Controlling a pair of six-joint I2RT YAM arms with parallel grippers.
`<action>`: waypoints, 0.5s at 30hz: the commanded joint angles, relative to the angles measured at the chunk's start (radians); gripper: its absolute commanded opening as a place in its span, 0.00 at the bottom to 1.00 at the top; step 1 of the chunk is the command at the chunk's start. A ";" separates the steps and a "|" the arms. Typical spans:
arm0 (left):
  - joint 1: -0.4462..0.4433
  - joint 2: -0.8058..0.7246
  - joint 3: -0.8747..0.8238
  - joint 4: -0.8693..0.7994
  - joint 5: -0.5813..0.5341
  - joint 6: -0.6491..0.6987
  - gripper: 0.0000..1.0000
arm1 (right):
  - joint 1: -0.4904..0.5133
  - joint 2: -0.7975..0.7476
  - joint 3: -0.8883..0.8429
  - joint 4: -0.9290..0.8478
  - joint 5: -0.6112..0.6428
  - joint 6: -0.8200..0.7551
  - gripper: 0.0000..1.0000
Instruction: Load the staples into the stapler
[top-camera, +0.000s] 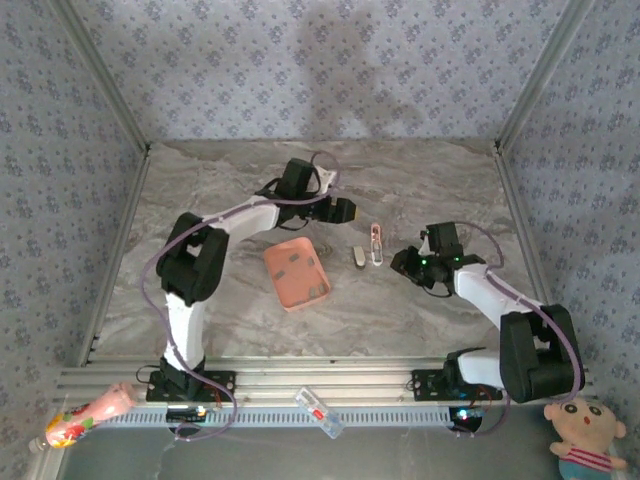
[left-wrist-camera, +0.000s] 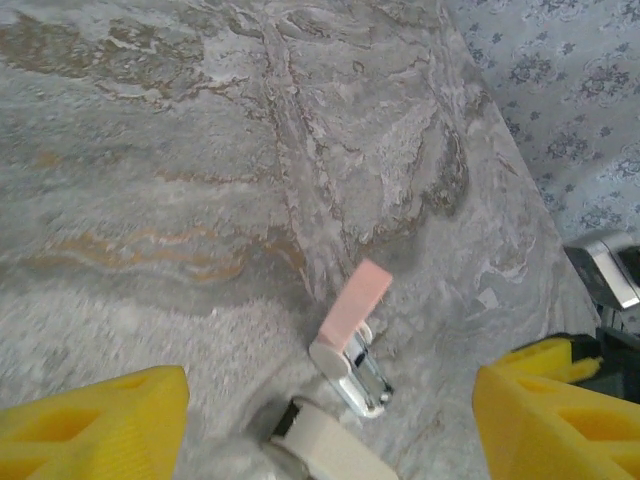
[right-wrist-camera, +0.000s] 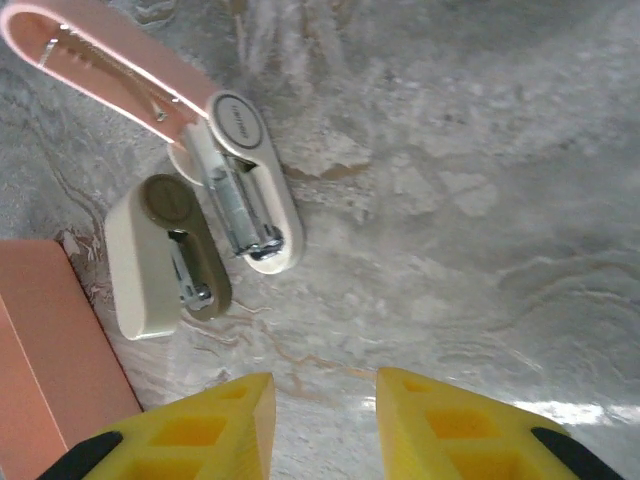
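Marble worktop (top-camera: 430, 180): pink stapler (top-camera: 375, 243) lies front-to-back between wide-spread left end effector (top-camera: 350, 212) and barely parted, empty right end effector (right-wrist-camera: 325, 420).

Table (top-camera: 430, 170) bare beyond stapler (top-camera: 375, 243); tray (top-camera: 276, 282) crowds left.
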 joint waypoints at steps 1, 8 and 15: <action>-0.014 0.085 0.123 -0.085 0.071 0.027 0.75 | -0.045 -0.038 -0.029 0.033 -0.068 -0.008 0.32; -0.053 0.260 0.330 -0.089 0.165 0.015 0.75 | -0.112 -0.040 -0.040 0.031 -0.116 -0.035 0.31; -0.084 0.397 0.524 -0.163 0.222 0.035 0.72 | -0.139 -0.043 -0.043 0.022 -0.137 -0.043 0.31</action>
